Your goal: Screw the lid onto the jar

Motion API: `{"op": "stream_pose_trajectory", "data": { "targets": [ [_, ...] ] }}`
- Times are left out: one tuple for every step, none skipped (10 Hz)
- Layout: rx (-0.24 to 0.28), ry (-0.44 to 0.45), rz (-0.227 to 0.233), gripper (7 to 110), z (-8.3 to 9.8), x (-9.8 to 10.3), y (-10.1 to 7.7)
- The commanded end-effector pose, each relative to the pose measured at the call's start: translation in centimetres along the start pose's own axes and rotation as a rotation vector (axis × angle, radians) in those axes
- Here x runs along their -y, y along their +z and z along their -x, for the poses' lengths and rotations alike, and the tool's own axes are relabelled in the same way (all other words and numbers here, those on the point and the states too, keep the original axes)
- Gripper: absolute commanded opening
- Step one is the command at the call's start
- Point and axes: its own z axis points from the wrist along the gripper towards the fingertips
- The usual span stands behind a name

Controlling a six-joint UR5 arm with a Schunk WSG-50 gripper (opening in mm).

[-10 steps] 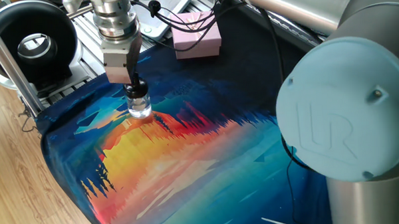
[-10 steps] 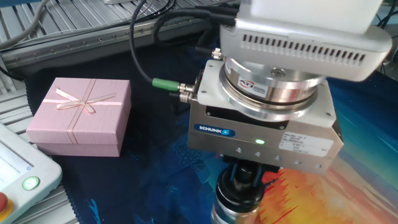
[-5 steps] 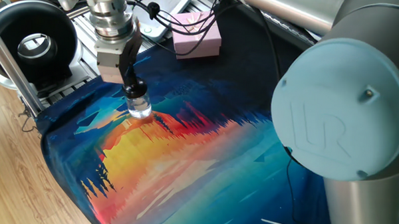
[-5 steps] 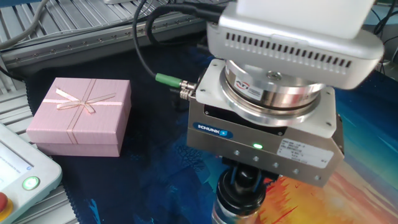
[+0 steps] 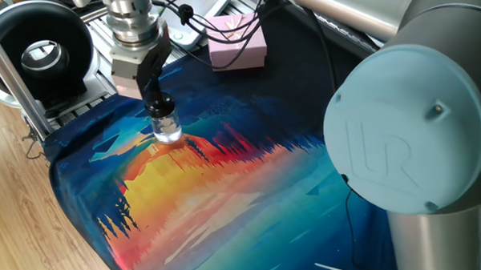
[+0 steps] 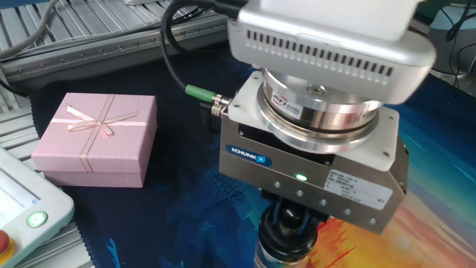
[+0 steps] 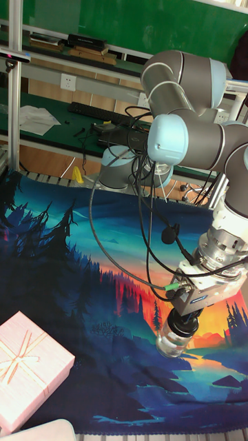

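Note:
The small clear glass jar (image 5: 167, 129) stands upright on the colourful mat (image 5: 226, 191), also seen as the jar (image 7: 171, 340) in the tall fixed view. The black lid (image 5: 161, 105) sits on its neck, and my gripper (image 5: 160, 104) points straight down with its fingers shut on the lid. In the other fixed view the gripper body fills the right half of the frame; only the lid (image 6: 286, 235) shows below it, at the bottom edge, and the jar is cut off there.
A pink gift box (image 5: 237, 47) with a ribbon lies at the mat's far edge, also seen as the box (image 6: 97, 138) and the box (image 7: 31, 368). A black round device (image 5: 37, 50) sits on the metal rail at the left. Cables hang by the wrist.
The gripper body has turned about its vertical axis over the jar while staying shut on the lid. The jar has stayed in place.

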Motion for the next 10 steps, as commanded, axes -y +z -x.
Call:
{"op": "stream_pose_trajectory", "data": {
  "targets": [
    [0.018, 0.124, -0.001, 22, 0.32, 0.07, -0.12],
    [0.017, 0.148, -0.011, 7, 0.20, 0.27, -0.05],
    [0.017, 0.166, -0.015, 7, 0.14, 0.34, -0.02],
    [0.018, 0.185, -0.027, 7, 0.05, 0.53, -0.01],
    [0.021, 0.203, -0.033, 7, -0.08, 0.44, -0.13],
    [0.022, 0.233, -0.033, 7, -0.22, 0.23, -0.35],
    [0.027, 0.252, -0.030, 7, -0.18, 0.05, -0.44],
    [0.041, 0.262, -0.037, 7, 0.07, 0.28, -0.34],
    [0.057, 0.262, -0.030, 7, 0.35, 0.35, -0.19],
    [0.055, 0.259, -0.039, 7, 0.26, 0.63, -0.18]
  ]
}}
